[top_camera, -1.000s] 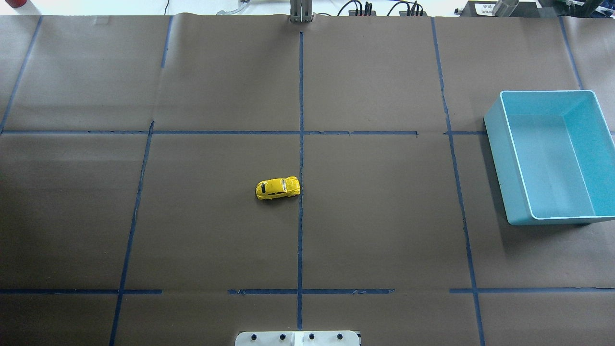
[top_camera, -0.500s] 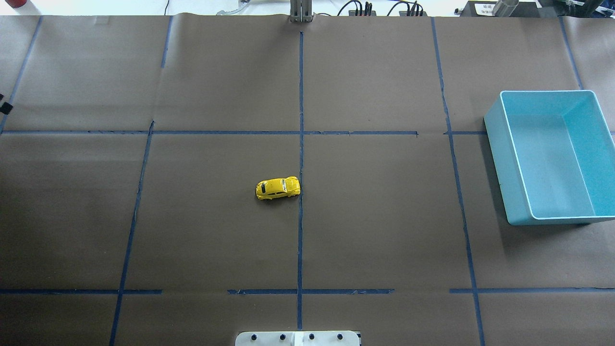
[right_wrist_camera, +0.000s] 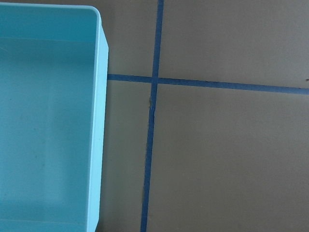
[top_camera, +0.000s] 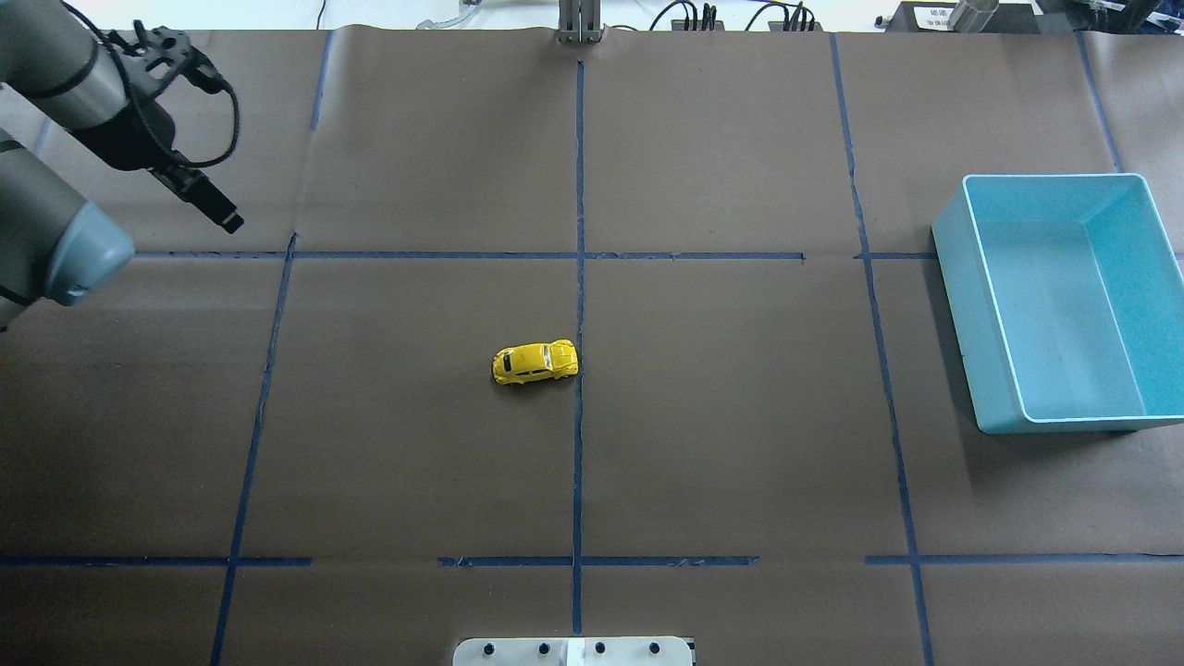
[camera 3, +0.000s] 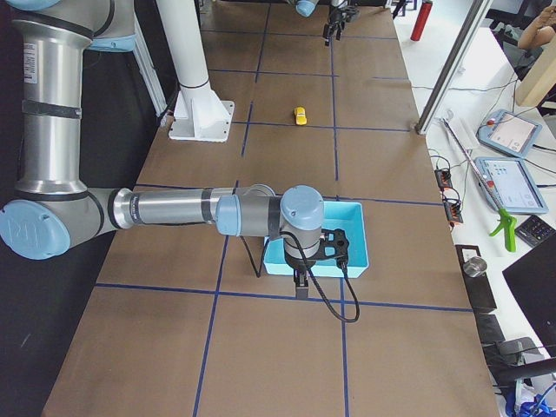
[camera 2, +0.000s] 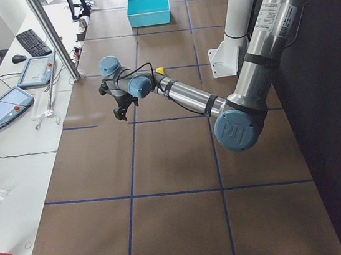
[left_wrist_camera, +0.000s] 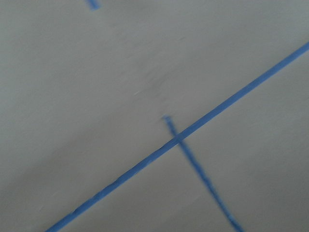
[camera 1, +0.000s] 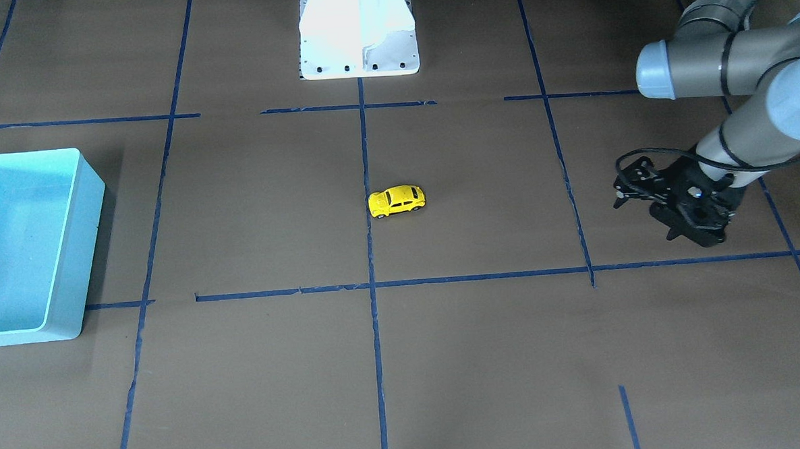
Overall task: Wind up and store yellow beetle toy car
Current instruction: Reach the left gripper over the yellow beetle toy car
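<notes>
Half a second ago our left arm was barely in the overhead view; now our left gripper (top_camera: 217, 211) hangs over the tabletop's far left corner, fingers wide apart. Our right gripper (camera 3: 301, 280) hovers by the light-blue bin (top_camera: 1064, 305) at the right edge; we cannot tell its state. Our yellow beetle toy car (top_camera: 536, 362) sits unmoved mid-table, well apart from both. We judge a careless approach could nudge it rolling.

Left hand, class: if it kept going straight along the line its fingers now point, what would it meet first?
The left hand points down at bare brown table paper near a blue tape crossing. It would likely meet that first, well short of the yellow beetle toy car.
</notes>
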